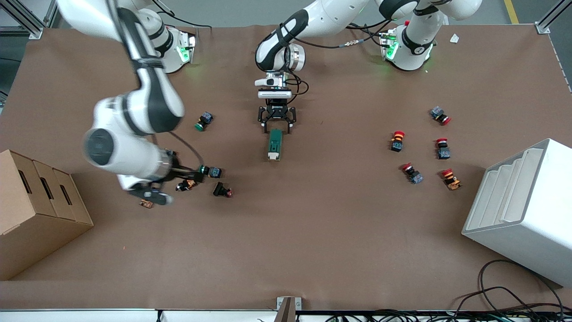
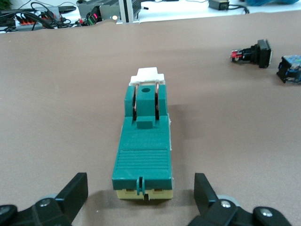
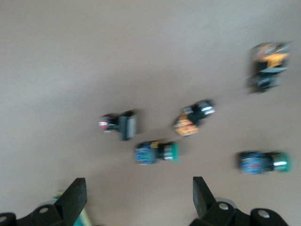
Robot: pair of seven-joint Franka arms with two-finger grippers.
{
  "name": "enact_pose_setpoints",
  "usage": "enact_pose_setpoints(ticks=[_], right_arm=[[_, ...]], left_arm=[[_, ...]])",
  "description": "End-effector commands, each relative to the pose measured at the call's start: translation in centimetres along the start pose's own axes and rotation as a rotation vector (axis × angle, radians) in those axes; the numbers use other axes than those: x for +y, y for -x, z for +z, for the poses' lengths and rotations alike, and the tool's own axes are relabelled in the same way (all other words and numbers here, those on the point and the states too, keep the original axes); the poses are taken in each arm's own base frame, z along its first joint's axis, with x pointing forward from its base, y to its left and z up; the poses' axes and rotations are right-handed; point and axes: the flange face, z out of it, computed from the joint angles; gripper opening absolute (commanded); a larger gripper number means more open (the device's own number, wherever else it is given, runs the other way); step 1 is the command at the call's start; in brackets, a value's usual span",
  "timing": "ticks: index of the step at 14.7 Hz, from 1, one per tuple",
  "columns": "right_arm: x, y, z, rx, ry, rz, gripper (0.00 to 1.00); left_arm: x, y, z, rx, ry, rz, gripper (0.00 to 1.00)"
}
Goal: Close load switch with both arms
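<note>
The load switch [image 1: 275, 144] lies on the brown table near its middle, a dark-green block with its white lever end [image 1: 273, 156] pointing toward the front camera. My left gripper [image 1: 277, 123] is open and low at the switch's farther end. In the left wrist view the fingers [image 2: 77, 190] stand either side of the switch [image 2: 143, 141] without touching it, and the white lever [image 2: 147, 75] shows at the other end. My right gripper [image 3: 138, 202] is open and empty. It hangs over a cluster of push buttons toward the right arm's end [image 1: 151, 195].
Push buttons lie under the right gripper [image 1: 210, 171], [image 1: 222, 190], and a green one [image 1: 204, 120] lies farther from the camera. Several red push buttons [image 1: 397, 141] lie toward the left arm's end. A cardboard box [image 1: 35, 210] and a white bin [image 1: 523, 210] stand at the table's ends.
</note>
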Motion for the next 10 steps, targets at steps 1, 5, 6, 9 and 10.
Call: enact_pose_setpoints(ticks=[1,5,6,9,10], right_arm=[[4.7,0.6,-3.6,0.005,0.068,-0.109,1.00],[11.0,0.8,-8.4,0.006,0.087,-0.174,1.00],[11.8,1.1,-9.3,0.007,0.101,-0.174,1.00],[13.9,2.1,-11.6,0.004,0.111,-0.162,1.00],[14.4,2.5,-12.5,0.008,0.112,-0.178,1.00]], left_arm=[[0.8,-1.5,-0.3,-0.054,-0.034,-0.001,0.99],[2.5,-7.1,-1.0,-0.162,-0.108,-0.009,0.99],[3.2,-8.6,-1.4,-0.198,-0.124,-0.006,0.98],[4.0,-13.8,-1.6,-0.293,-0.154,0.015,0.99],[4.0,-16.0,-1.8,-0.321,-0.155,0.022,0.99]])
